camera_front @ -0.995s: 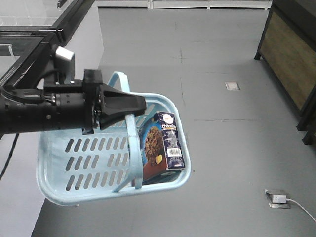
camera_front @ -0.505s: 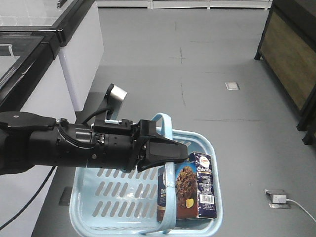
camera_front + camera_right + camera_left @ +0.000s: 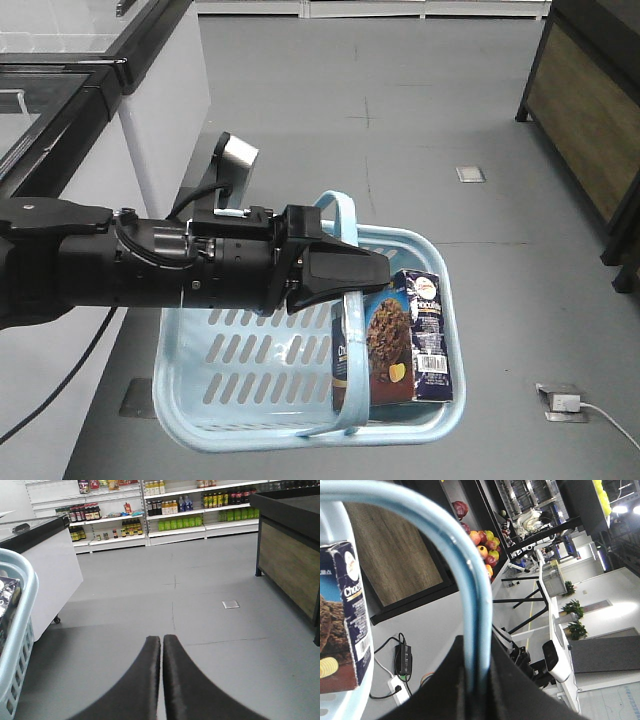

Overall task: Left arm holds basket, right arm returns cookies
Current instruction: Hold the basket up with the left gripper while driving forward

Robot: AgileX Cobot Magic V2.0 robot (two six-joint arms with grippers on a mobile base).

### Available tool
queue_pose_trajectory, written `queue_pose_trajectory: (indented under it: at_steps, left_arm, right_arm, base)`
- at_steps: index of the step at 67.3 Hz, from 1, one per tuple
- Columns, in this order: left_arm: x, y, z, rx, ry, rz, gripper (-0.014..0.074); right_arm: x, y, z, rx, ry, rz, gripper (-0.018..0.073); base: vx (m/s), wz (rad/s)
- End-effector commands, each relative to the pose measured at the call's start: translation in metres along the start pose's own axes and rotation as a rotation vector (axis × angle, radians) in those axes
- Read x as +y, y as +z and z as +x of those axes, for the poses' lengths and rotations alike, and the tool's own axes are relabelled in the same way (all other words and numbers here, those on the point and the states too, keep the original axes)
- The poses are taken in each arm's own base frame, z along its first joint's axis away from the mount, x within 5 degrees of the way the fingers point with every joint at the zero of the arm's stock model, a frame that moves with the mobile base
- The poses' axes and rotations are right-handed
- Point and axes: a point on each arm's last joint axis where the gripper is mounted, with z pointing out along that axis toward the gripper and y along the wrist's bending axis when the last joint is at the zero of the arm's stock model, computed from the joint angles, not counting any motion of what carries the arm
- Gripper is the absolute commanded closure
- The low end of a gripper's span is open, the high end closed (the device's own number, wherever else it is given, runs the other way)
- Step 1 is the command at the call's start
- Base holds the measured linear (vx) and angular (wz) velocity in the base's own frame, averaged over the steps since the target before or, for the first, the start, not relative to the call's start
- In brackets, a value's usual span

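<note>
Standing in pale-blue basket; navy-brown cookies box

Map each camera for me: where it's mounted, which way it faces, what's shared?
Front-facing: high on the robot, looking down at the floor; left arm holds the basket with cookies.
Left wrist: along the left gripper, clamped on the basket handle.
Right wrist: level down the aisle toward shelves; right gripper shut, empty.
All three share the basket.

Left pincer clamped, right pincer closed, level
</note>
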Motion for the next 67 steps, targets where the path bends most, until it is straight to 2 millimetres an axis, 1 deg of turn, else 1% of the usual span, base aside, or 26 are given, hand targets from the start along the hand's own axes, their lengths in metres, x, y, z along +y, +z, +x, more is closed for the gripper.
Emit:
queue_pose_trajectory:
  at_steps: [1,67]
  left_arm:
    - [-0.0297,-0.0077,-0.0101,-0.077,0.002,0.121,0.0604]
    - [-0.0297,-0.0077,-0.0100,-0.075,0.003,0.121,0.0603]
  right_arm:
    - [0.0003,-0.0005,-0.0060,-0.077,-0.008,-0.005,0.0563]
    - [0.0003,-0.0005,-0.0060,-0.077,-0.008,-0.005,0.0563]
  base:
    - [0.00,0.00]
    - [0.00,0.00]
